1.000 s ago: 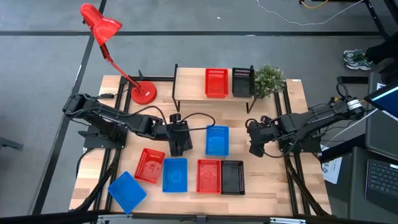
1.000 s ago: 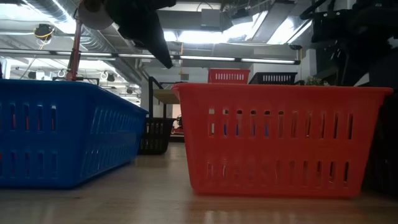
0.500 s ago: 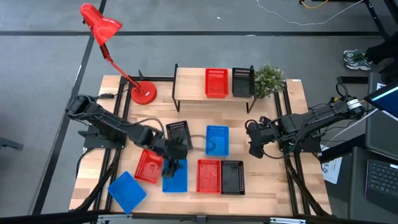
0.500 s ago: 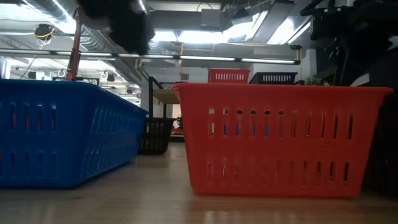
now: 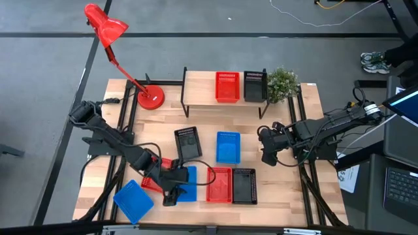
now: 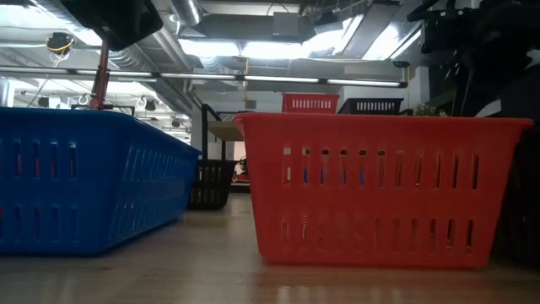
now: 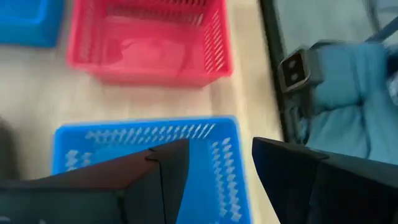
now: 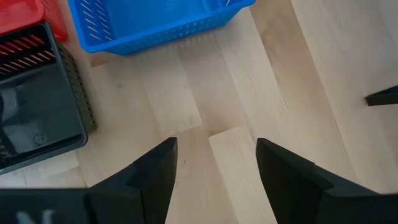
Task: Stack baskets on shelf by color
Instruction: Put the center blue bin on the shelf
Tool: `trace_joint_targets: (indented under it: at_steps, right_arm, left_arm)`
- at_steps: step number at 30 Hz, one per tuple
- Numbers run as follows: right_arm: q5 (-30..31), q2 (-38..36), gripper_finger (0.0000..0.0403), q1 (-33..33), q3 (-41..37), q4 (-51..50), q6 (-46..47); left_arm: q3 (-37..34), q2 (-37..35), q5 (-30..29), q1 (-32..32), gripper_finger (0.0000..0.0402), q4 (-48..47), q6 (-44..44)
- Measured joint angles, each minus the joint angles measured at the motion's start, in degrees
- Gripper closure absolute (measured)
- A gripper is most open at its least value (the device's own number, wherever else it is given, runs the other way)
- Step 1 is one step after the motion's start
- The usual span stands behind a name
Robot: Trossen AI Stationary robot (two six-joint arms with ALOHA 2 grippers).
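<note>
Two baskets, red (image 5: pixel 227 87) and black (image 5: pixel 255 85), are sitting on the shelf (image 5: pixel 199 83) at upper centre of the high view, while the left gripper (image 5: pixel 171 194) is hovering over the blue basket (image 5: pixel 184 182) at lower centre and the right gripper (image 5: pixel 268 155) is waiting at centre right. Left wrist view: fingers are spread, empty, straddling that blue basket's (image 7: pixel 149 155) rim; a misaligned descent could be knocking it into the neighbouring red basket (image 7: pixel 150 38). Right wrist view: fingers are parted over bare wood.
</note>
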Motion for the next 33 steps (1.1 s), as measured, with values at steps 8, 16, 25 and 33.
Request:
trace_joint_targets:
  at_steps: [8, 16, 25, 33]
  right_arm:
    - [0.02, 0.00, 0.0185, -0.01, 0.00, 0.14, -0.11]
    - [0.02, 0.00, 0.0185, 0.00, 0.00, 0.57, -0.11]
    - [0.04, 0.00, 0.0185, 0.00, 0.00, 0.78, -1.60]
    - [1.19, 0.00, 0.0185, 0.00, 0.00, 0.98, -2.79]
  left_arm:
    - [5.89, 8.48, 1.38, -1.15, 0.0233, -2.94, -0.17]
    - [7.98, 14.63, 2.41, -2.19, 0.0233, -7.03, -6.80]
    - [7.98, 15.65, 2.59, -4.08, 0.0233, -6.77, -12.20]
    - [8.04, 19.91, 2.75, -4.38, 0.0233, -6.24, -16.05]
